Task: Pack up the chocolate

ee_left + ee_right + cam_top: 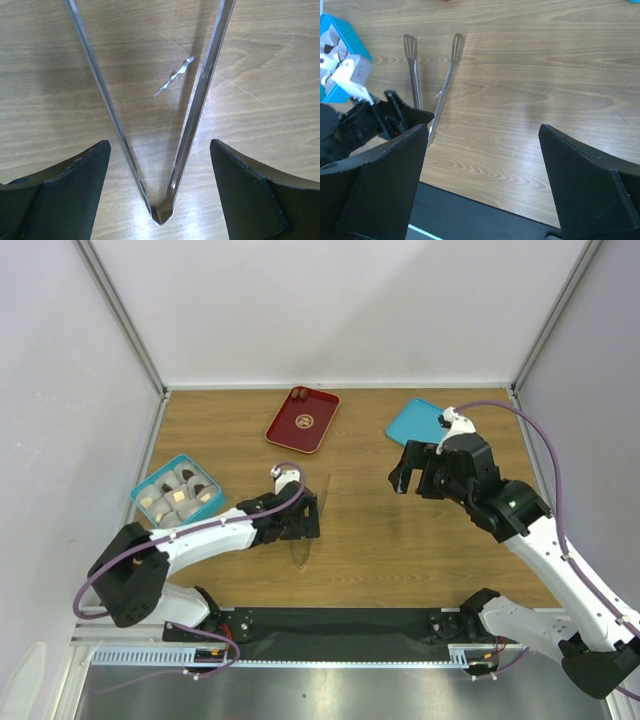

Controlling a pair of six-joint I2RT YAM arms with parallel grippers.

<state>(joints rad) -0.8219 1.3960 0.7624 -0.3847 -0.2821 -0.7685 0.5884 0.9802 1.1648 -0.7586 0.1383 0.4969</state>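
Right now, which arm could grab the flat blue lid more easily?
Probably the right. Its open pincer hangs just beside the teal lid, while the left pincer sits over the tongs, farther off.

Lab test cell: white panels [330, 300] enclose a wooden table [360, 540].

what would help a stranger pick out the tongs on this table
On the wooden table, left of centre, look below the left gripper. The tongs lie there: two thin shiny metal arms joined in a V, the only metal tool in sight.
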